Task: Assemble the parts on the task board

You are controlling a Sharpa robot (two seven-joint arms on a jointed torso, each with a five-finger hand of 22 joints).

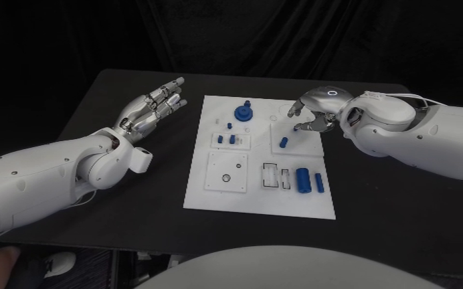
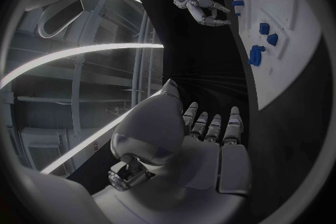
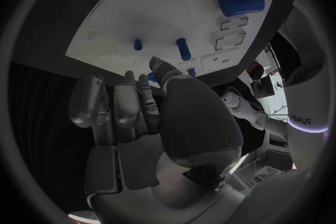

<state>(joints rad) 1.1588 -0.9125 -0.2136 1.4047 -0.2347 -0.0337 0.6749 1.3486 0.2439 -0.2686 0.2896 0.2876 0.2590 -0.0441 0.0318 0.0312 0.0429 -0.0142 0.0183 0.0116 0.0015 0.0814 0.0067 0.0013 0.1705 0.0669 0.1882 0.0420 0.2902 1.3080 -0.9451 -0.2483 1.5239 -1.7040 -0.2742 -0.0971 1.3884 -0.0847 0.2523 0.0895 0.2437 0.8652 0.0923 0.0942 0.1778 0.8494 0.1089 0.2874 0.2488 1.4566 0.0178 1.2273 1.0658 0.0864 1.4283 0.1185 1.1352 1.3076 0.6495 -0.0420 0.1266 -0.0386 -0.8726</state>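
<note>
A white task board (image 1: 259, 199) lies in the middle of a black table (image 1: 116, 95), carrying small blue parts. Near the board's corner closest to the robot's right side lie a thick blue cylinder (image 1: 303, 179) and, just beside it, a thinner blue pin (image 1: 319, 182); both lie flat, long axes running from the board's near edge toward its far edge. A short blue peg (image 1: 284, 142) stands near the board's centre, and a blue stepped knob (image 1: 244, 112) stands upright near the far edge. The parts look like light, rigid, smooth plastic, probably slippery; a pinch across the middle of the cylinder's round sides seems best. The right hand (image 1: 316, 110) hovers above the board's far right corner, fingers curled, holding nothing visible. The left hand (image 1: 154, 110) hovers off the board's left edge, open, fingers extended.
</note>
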